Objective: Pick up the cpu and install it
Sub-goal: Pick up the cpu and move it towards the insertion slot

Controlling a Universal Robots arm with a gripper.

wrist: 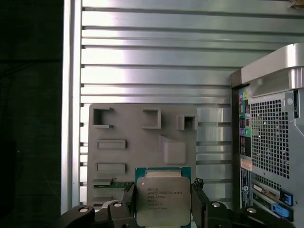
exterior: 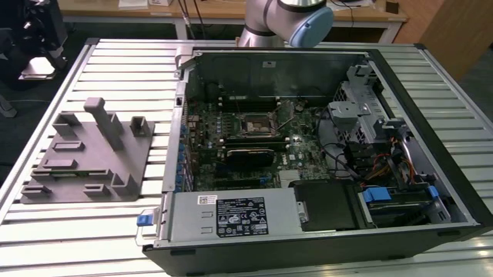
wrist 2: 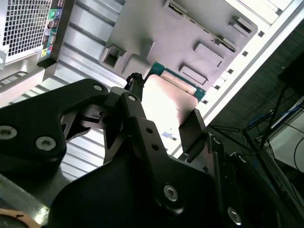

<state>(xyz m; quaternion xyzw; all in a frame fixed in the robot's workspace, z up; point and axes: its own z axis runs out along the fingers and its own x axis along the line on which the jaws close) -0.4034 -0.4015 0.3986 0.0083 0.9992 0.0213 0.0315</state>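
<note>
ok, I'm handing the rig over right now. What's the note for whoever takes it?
Gripper: shut on the cpu, one finger on each of two opposite edges.
Cpu: in the grip, with the grey block behind it and the computer case to one side.
Done: pickup.
Left: install. In the exterior view the socket on the board inside the open case looks empty.
</note>
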